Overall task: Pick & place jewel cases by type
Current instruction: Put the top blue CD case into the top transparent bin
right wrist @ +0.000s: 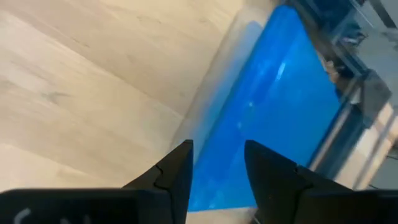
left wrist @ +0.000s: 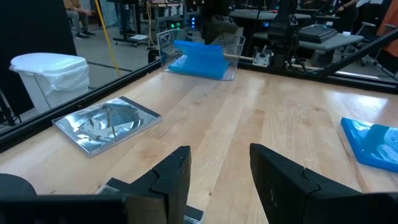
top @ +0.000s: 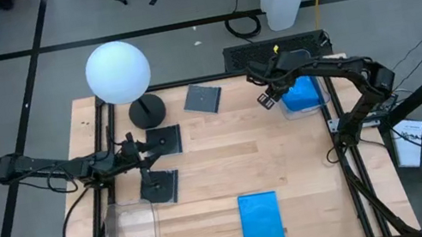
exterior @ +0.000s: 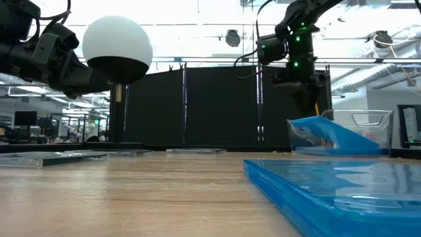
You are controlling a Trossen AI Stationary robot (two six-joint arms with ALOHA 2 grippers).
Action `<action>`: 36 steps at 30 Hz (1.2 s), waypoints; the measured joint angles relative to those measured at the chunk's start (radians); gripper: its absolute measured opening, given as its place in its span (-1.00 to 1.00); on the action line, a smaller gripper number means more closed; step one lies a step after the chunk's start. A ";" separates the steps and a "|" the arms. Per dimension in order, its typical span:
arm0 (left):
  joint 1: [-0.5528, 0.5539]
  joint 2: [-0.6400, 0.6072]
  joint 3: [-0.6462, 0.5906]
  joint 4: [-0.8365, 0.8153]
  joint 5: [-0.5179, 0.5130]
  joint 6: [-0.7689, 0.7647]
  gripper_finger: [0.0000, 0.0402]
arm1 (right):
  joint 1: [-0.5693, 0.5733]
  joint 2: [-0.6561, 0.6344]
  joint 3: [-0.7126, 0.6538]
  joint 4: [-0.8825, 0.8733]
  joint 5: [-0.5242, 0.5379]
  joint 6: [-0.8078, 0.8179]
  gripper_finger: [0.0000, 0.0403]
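From above, the left tool point(top: 140, 148) hovers well above the table at the tabletop's point(top: 289, 166) left side, between two dark jewel cases point(top: 164, 140) and point(top: 160, 187). A third grey case point(top: 203, 99) lies far of centre, and a blue case point(top: 261, 219) lies near the front edge. The right tool point(top: 264, 99) hangs at the far right over a clear bin point(top: 322, 99) holding blue cases point(top: 302, 93).

At table height, the blue case point(exterior: 329, 187) fills the near right.

The left wrist shows its fingers point(left wrist: 171, 180) spread, empty.

The right wrist shows fingers point(right wrist: 177, 171) apart over blue cases point(right wrist: 273, 106), gripping nothing.
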 joint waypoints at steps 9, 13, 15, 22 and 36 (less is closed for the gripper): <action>0.000 0.000 0.000 0.000 0.000 0.000 -0.15 | -0.007 0.000 -0.095 0.072 -0.008 -0.005 -0.14; 0.000 0.000 0.000 0.000 0.000 0.000 -0.15 | -0.009 -0.003 -0.128 0.080 0.022 -0.004 -0.11; 0.000 0.000 0.000 0.000 0.000 0.000 -0.15 | -0.010 -0.003 -0.128 0.066 0.036 0.005 -0.11; 0.000 0.000 0.000 0.000 0.000 0.000 -0.15 | -0.010 -0.022 -0.127 0.031 0.034 0.007 -0.21; 0.000 0.000 0.000 0.000 0.000 0.000 -0.15 | -0.011 -0.100 -0.129 -0.005 0.039 0.029 -0.22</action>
